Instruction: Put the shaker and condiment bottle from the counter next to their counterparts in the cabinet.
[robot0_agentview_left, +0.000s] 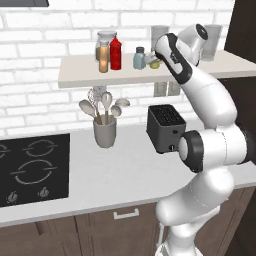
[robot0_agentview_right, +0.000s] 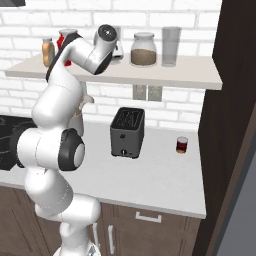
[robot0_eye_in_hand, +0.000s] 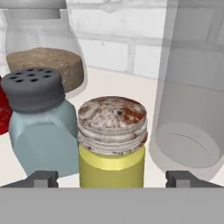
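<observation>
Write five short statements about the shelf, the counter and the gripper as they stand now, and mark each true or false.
1. The yellow shaker stands upright on the shelf beside the blue-grey shaker. True.
2. The gripper is shut tight on the yellow shaker. False: its finger tips stand wide apart on either side of it.
3. The tan-orange bottle is on the shelf next to the red squeeze bottle. True.
4. The toaster sits on the shelf. False: it stands on the counter below the shelf.
5. The utensil holder lies tipped over. False: it stands upright with spoons in it.
</observation>
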